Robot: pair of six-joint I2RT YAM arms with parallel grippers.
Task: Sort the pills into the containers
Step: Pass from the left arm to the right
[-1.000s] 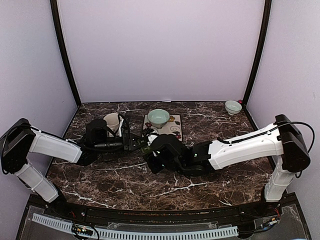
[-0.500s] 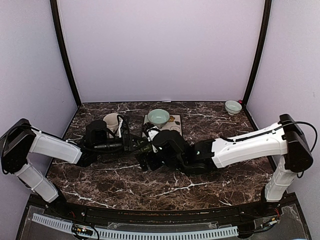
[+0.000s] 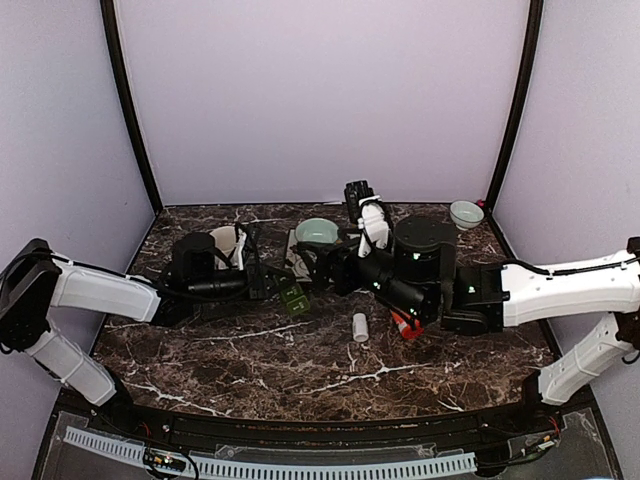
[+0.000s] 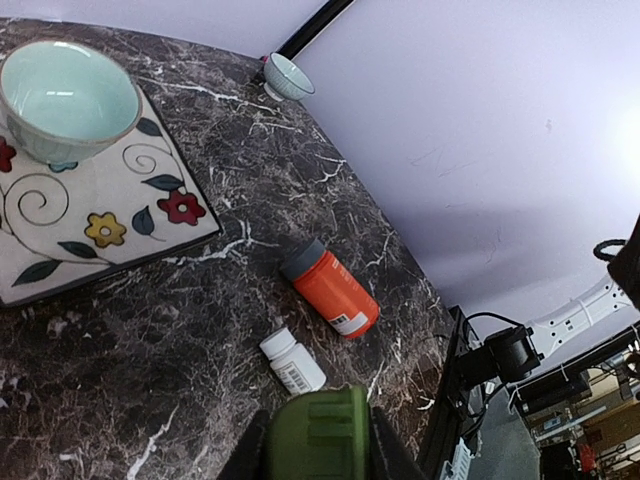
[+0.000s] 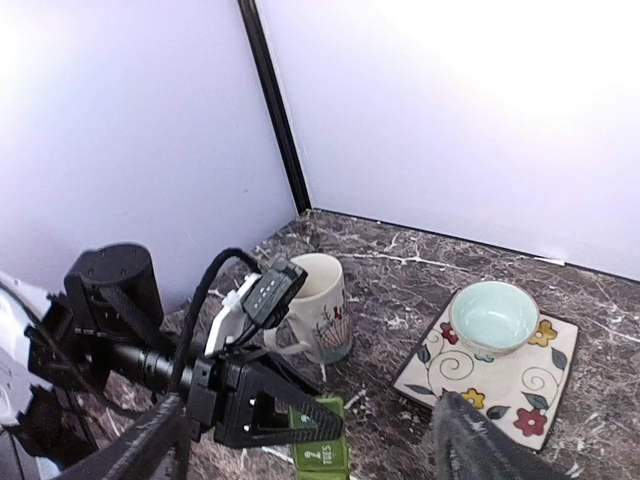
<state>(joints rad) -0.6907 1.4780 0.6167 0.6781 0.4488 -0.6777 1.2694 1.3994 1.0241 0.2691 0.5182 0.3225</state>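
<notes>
From above, I see the left jaws clenched on the pill box (image 3: 293, 298), holding it off the bench (image 3: 230, 375) left of centre, with the right arm's wrist crowded in just beside it. Any clumsy approach from me could knock the two arms together or lever the box out of that grip. Under the right arm lie a white bottle (image 3: 360, 326) and an orange bottle (image 3: 403, 323), both on their sides, so a low sweep of the forearm would send them rolling. The left wrist view shows the box (image 4: 318, 440) at the bottom edge, pinched at one end only. I judge that pressing on a lid could pivot it or spill whatever it holds, and I cannot tell whether the lids are closed. The bottles (image 4: 330, 292) rest apart from the floral mat (image 4: 110, 225) and its bowl (image 4: 65, 100). In the right wrist view the right jaws stand released and wide, holding nothing, at the lower corners. The box (image 5: 322, 445) sits low between them and the mug (image 5: 318, 305) behind. Closing off-centre could clip the left fingers instead.
</notes>
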